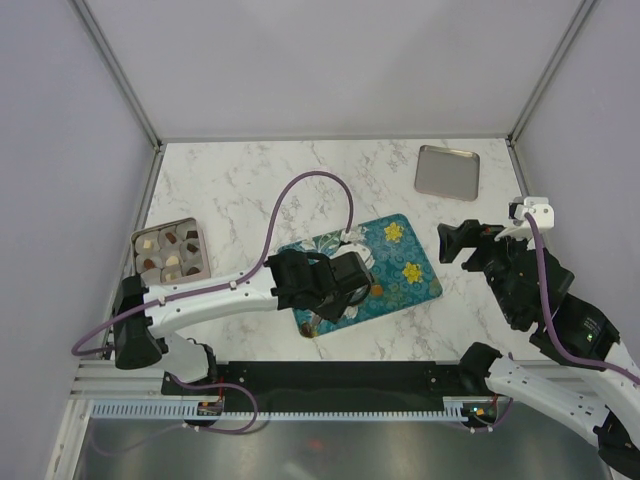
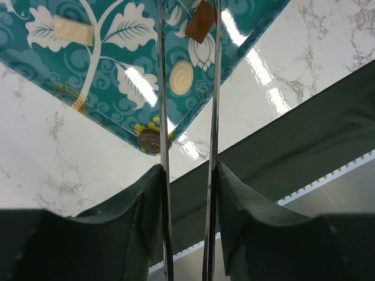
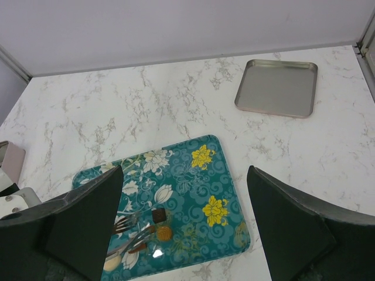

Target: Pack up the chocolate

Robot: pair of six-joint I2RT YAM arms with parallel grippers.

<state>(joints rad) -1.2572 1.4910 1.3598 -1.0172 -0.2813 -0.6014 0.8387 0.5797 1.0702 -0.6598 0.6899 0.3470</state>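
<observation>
My left gripper (image 1: 352, 276) is over the teal flowered tray (image 1: 420, 285) and is shut on metal tongs (image 2: 163, 88). A caramel-orange square chocolate (image 2: 201, 26) lies between the tong blades near their tips; I cannot tell if it is pinched. On the tray lie a cream round chocolate (image 2: 181, 77) and a cream bar (image 2: 73, 30). The right wrist view shows a dark square (image 3: 158, 215) and a caramel round one (image 3: 164, 233) beside the tongs (image 3: 120, 225). My right gripper (image 1: 450, 245) is open and empty, right of the tray.
A grey box (image 1: 137, 240) with several chocolates in compartments stands at the left edge. A flat silver lid (image 1: 447, 172) lies at the back right. The black rail (image 1: 340, 378) runs along the near edge. Walls close the left, back and right sides.
</observation>
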